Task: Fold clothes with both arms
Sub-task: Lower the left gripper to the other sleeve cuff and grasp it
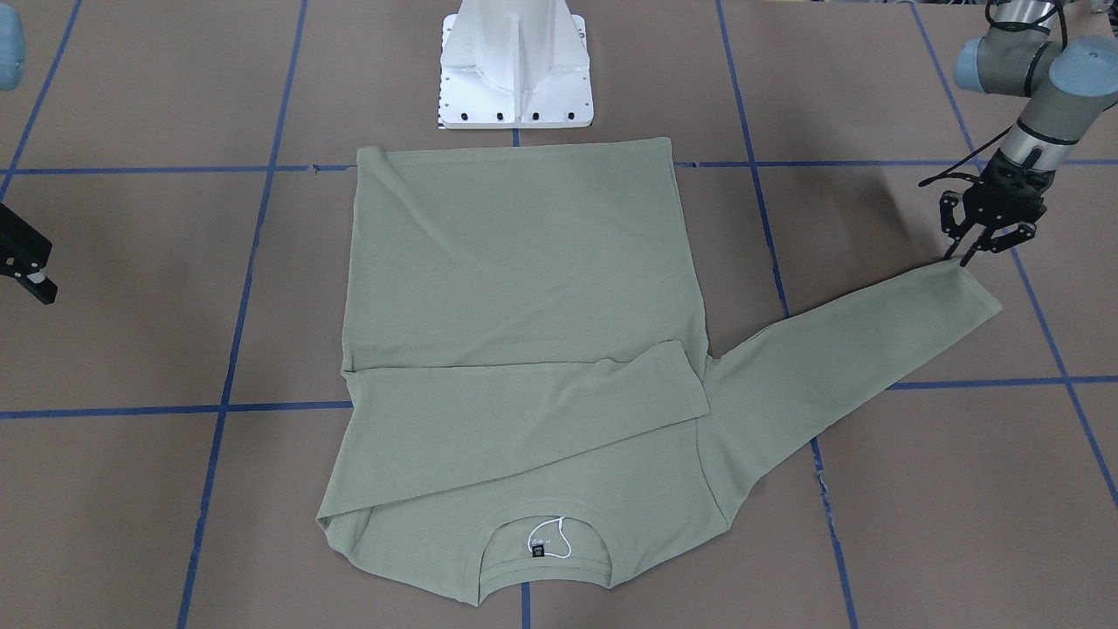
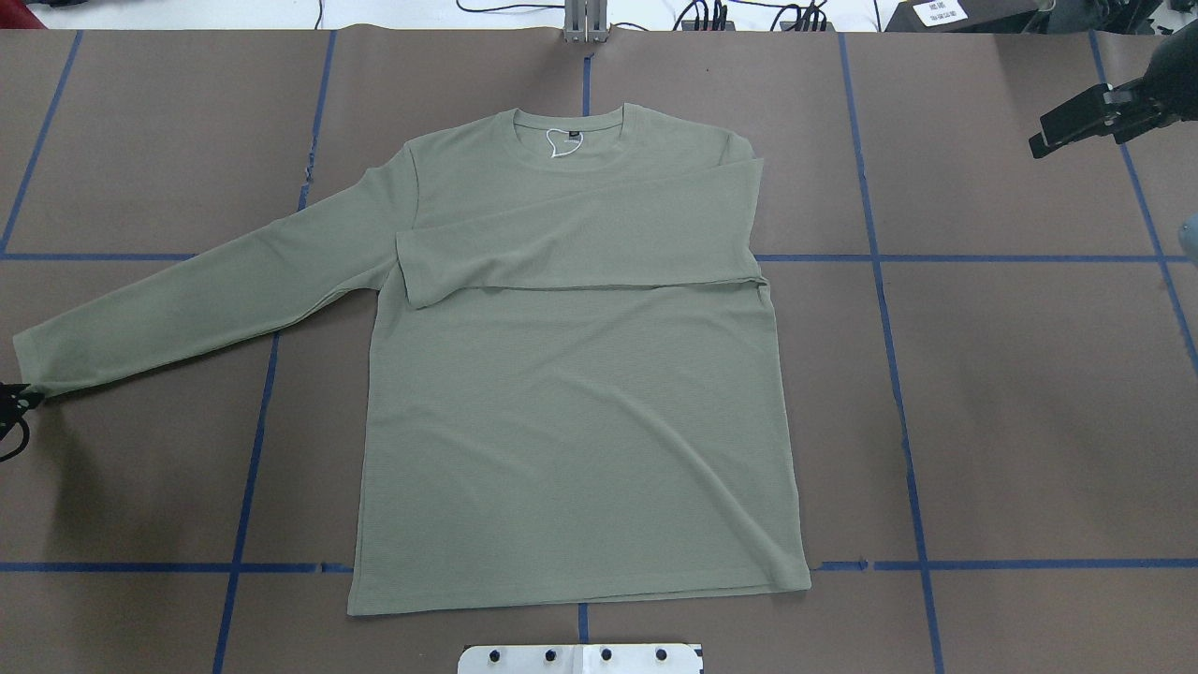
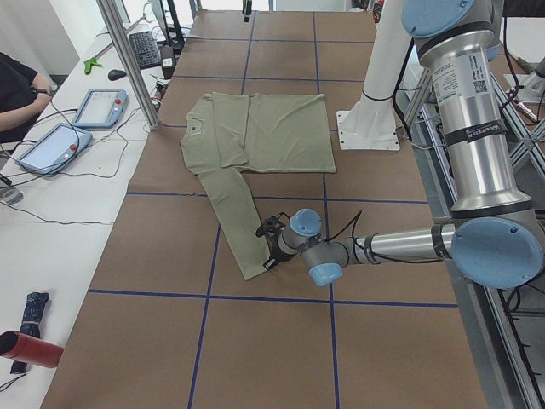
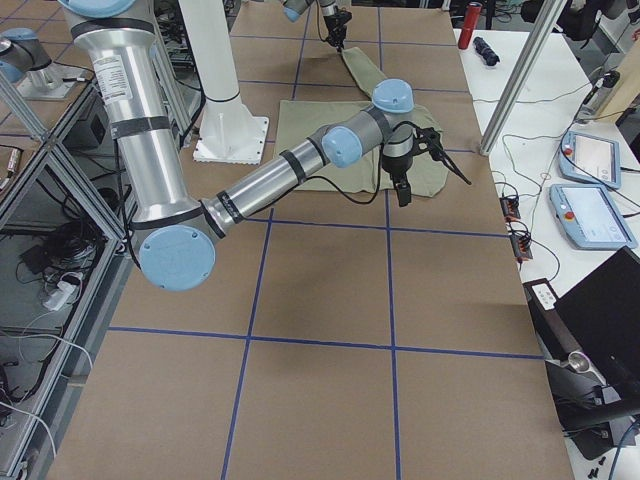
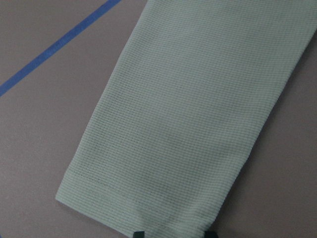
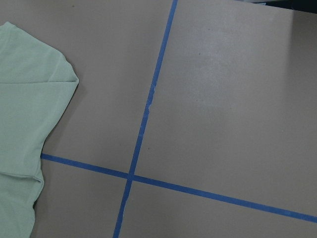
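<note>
The sage-green long-sleeved shirt (image 1: 524, 288) (image 2: 571, 421) lies flat on the brown table, neck away from the robot's base. One sleeve is folded across the chest (image 2: 580, 234). The other sleeve (image 2: 187, 300) (image 5: 198, 124) stretches out toward my left side. My left gripper (image 1: 961, 258) (image 3: 271, 247) (image 5: 174, 233) is down at that sleeve's cuff, open, its fingertips (image 5: 139, 233) set apart over the cuff's edge. The right gripper (image 2: 1048, 140) (image 1: 31, 279) (image 4: 403, 190) hangs above bare table beside the shirt's folded shoulder (image 6: 25, 99), open and holding nothing.
The white pedestal base (image 1: 515, 79) (image 2: 580, 660) stands just behind the shirt's hem. Blue tape lines (image 6: 143, 119) grid the table. A side bench carries tablets (image 3: 98, 106), a red bottle (image 3: 30, 349) and a person's arm (image 3: 17, 85).
</note>
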{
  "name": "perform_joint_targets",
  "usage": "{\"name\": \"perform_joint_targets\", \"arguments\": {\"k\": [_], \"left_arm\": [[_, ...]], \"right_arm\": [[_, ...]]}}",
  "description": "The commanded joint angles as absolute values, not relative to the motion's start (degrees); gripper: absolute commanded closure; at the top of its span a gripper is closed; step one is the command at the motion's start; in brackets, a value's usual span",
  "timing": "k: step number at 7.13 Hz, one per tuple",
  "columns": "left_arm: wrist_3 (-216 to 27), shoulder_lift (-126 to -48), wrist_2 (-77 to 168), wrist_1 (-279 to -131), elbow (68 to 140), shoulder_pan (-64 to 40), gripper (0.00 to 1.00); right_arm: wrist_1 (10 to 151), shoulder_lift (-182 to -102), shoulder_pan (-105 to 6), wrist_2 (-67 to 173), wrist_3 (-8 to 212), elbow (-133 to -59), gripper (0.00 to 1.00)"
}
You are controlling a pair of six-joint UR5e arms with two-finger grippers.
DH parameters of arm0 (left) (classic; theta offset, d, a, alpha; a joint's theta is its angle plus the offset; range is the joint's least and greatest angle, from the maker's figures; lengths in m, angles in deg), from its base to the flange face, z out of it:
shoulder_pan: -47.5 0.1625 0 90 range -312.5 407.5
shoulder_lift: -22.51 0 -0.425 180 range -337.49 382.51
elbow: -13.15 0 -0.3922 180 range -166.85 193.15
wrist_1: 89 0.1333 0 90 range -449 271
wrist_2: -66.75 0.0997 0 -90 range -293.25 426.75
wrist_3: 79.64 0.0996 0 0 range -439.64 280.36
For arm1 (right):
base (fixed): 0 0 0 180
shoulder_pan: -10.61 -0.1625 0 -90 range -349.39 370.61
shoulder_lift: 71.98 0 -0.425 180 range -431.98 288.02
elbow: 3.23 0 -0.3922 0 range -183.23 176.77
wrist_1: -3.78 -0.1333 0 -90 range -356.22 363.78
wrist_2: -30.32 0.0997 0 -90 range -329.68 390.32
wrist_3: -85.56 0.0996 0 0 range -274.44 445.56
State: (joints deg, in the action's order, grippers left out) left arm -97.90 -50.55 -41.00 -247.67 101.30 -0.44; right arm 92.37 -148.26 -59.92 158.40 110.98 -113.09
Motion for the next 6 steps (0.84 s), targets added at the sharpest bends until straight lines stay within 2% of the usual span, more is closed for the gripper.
{"name": "perform_joint_targets", "arguments": {"k": [1, 3, 6], "left_arm": [[-98.0, -50.1, -42.7, -249.1, 103.7, -1.1, 1.0], [-98.4, -51.8, -46.3, -248.8, 108.0, -4.5, 1.0], [-99.8, -67.1, -53.6, -241.2, 108.9, -12.9, 1.0]], "right_arm": [[92.3, -148.3, -60.0, 158.4, 111.0, -113.1, 0.0], [92.4, -149.2, -60.7, 158.0, 110.2, -113.0, 0.0], [93.2, -153.7, -66.5, 158.9, 98.1, -112.6, 0.0]]}}
